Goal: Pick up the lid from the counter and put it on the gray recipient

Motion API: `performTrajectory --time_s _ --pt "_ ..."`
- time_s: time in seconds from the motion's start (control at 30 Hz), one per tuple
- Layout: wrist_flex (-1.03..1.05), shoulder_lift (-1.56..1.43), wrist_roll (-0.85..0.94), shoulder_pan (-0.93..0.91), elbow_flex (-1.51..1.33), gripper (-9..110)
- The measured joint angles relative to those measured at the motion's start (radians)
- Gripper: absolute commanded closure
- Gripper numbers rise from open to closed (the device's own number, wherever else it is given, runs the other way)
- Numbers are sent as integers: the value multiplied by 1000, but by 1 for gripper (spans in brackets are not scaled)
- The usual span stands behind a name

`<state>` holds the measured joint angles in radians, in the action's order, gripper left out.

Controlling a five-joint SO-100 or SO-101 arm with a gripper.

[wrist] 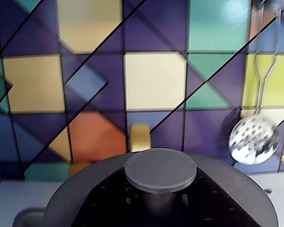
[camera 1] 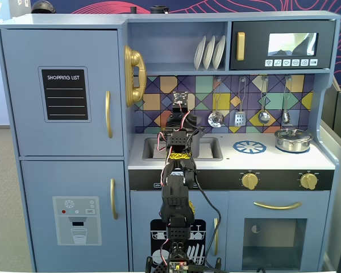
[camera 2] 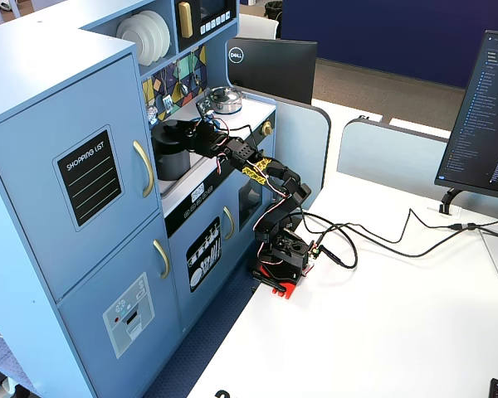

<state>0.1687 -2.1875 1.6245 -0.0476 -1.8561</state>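
In the wrist view the dark-gray lid (wrist: pixel 80 196) fills the bottom, its round center knob (wrist: pixel 161 169) close to the camera. My gripper (wrist: pixel 161 203) is shut on the knob's stem, with black jaw parts on both sides of it. A corner of the gray sink shows below the lid's left edge. In a fixed view from the side, the lid (camera 2: pixel 176 128) sits level at the top of the tall gray pot (camera 2: pixel 171 162) in the sink, held by my gripper (camera 2: pixel 192 133). I cannot tell whether it rests on the rim. In a fixed view from the front, the arm hides most of the pot (camera 1: pixel 200 147).
A shiny silver pot (camera 1: pixel 293 139) stands at the counter's right end, beside the blue-and-white burner print (camera 1: pixel 249 147). Utensils hang on the tiled wall, a skimmer (wrist: pixel 253 140) close by on the right. A gold faucet (wrist: pixel 140 137) is behind the lid. The sink (camera 1: pixel 213 149) surrounds the pot.
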Motion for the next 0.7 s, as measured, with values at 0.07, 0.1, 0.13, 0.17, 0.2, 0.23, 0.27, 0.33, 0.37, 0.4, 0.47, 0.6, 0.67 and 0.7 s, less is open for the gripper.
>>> performTrajectory --time_s 0.07,0.1,0.13,0.17,0.2,0.23,0.27,0.33,0.37,0.4,0.47,0.6,0.67,0.7 --pt "-12 0 0 0 -15 102" --pt "-17 0 0 0 -17 102" --pt "-23 6 0 3 -17 102" --pt "-28 12 0 6 -17 102" --pt "-35 20 0 12 -17 102" --pt "-41 28 0 18 -20 102" --pt "-46 32 0 21 -29 102" --pt "-60 43 0 26 -46 102" --pt "-67 46 0 26 -55 102" --pt "-77 54 0 26 -61 102" --pt "-92 69 0 21 -66 102" --pt "-130 112 0 18 -66 102" --pt "-138 124 0 12 -66 102" --pt "-140 126 0 9 -66 102"
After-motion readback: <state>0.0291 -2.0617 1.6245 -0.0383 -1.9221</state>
